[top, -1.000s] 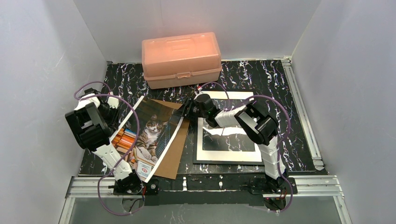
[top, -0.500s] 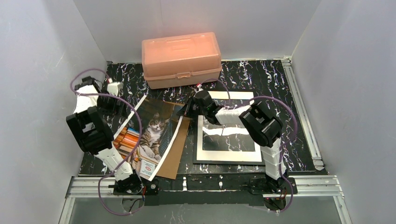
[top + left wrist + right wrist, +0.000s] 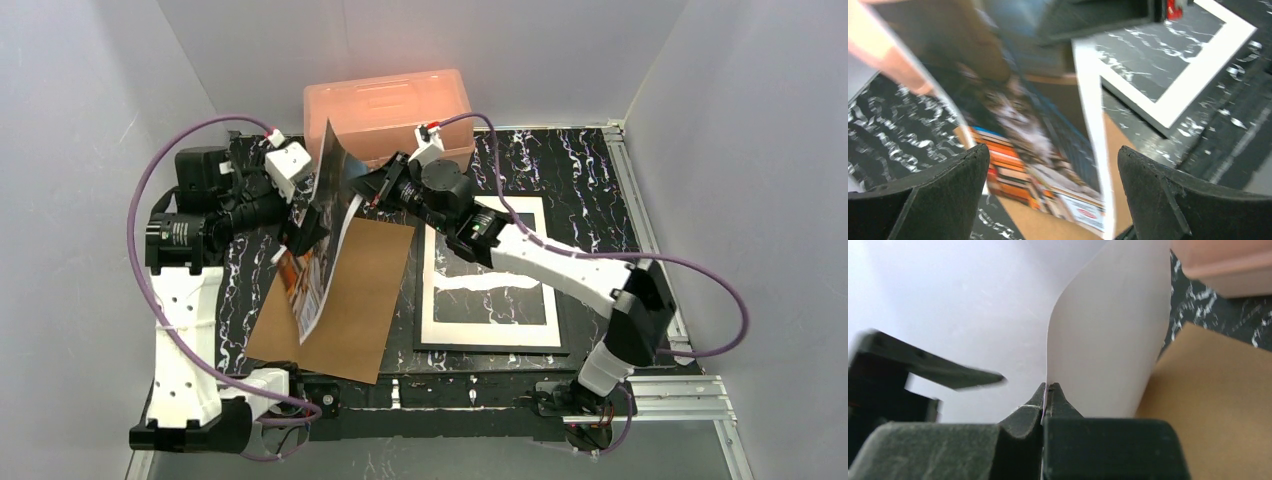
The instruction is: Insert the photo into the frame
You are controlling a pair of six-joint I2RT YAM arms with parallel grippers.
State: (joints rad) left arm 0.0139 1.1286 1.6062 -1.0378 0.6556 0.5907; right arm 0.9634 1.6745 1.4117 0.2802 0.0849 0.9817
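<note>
The right gripper [image 3: 1046, 390] is pinching the photo [image 3: 318, 240] at its upper edge, jaws pressed tight on the plain white back, and is holding it up on edge, curling, over the brown backing board [image 3: 360, 300] and in front of the peach box [image 3: 388, 105]. The left gripper [image 3: 1053, 195] is standing wide open beside the print, gripping nothing; the cat picture is showing between its fingers [image 3: 933, 195]. The frame [image 3: 495, 305] is lying flat on the table [image 3: 590, 170] to the right, apart from the photo, with the white mat [image 3: 488, 335] lying on it.
</note>
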